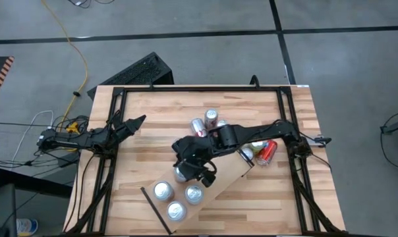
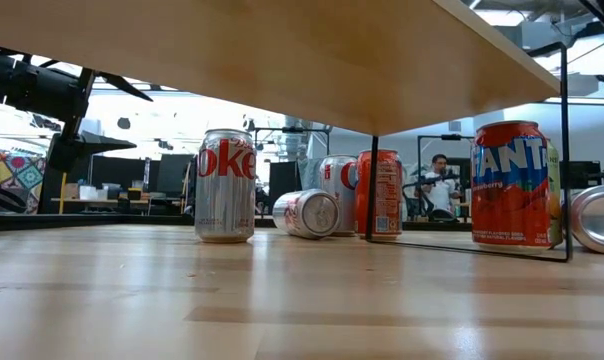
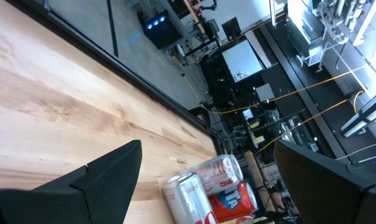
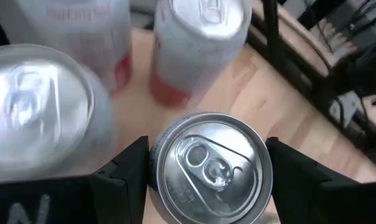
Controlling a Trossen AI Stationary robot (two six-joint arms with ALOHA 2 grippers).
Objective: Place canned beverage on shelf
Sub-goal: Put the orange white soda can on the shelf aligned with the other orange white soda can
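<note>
A silver canned beverage [image 4: 210,165] stands upright between the fingers of my right gripper [image 4: 210,186], which is shut on it. In the high view this gripper [image 1: 188,172] is over the near-left part of the shelf [image 1: 233,176], a pale board standing slantwise on wire legs above the table. Three silver cans [image 1: 162,191] [image 1: 194,194] [image 1: 176,210] stand on the shelf's left end, close to the held can. My left gripper [image 1: 138,121] waits open over the table's left side, with nothing between its fingers. My right gripper pinches the can's round side wall [image 4: 155,183], just below the top rim, between its two fingers [image 4: 131,171]. The fingers slant down at it from above. The can stays upright, its lid up. The can's own body hides whether its base rests on the shelf.
More cans lie and stand on the table beyond the shelf: several silver ones [image 1: 211,118] [image 1: 198,126] and a red-orange one [image 1: 266,151]. The low view looks under the shelf [image 2: 332,60] at a Diet Coke can [image 2: 225,185] and a Fanta can [image 2: 512,185]. Black frame rails [image 1: 288,125] border the table.
</note>
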